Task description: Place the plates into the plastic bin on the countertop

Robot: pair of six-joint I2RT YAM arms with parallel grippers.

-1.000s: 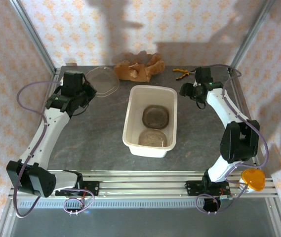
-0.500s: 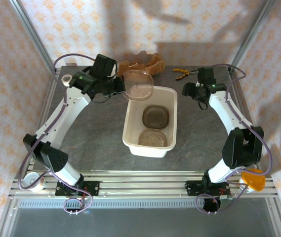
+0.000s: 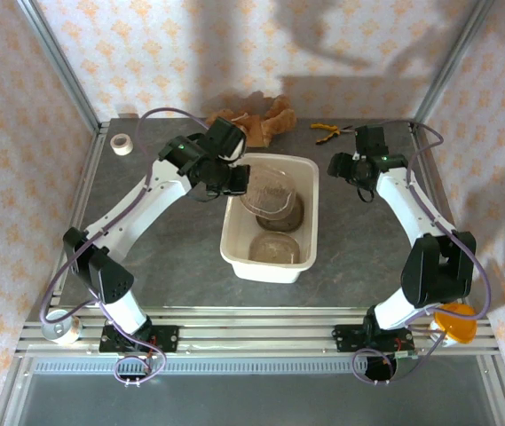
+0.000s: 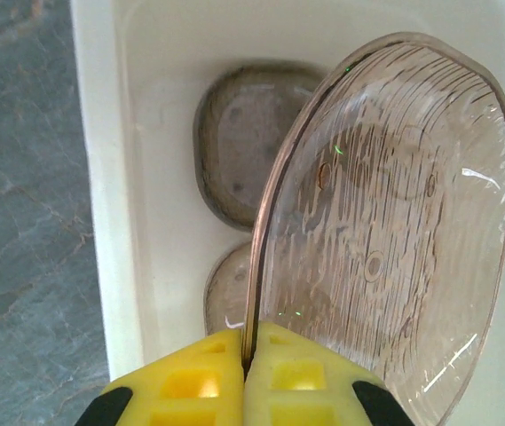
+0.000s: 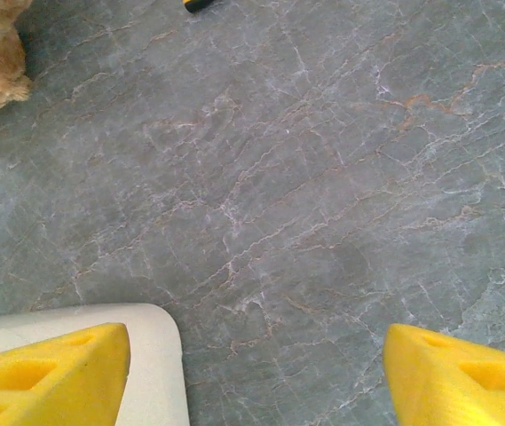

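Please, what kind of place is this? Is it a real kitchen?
Probably a robot lab booth, not a real kitchen: the left arm and right arm are bolted to aluminium rails, and patterned panels wall in the countertop.

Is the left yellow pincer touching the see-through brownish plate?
Touching. In the left wrist view, the left pincer is shut on the rim of the clear brown-tinted round plate.

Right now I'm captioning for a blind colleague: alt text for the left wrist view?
The left gripper, shut on the rim of a clear brownish plate, holds it tilted over the plastic bin. Two more plates lie flat inside; grey countertop alongside.
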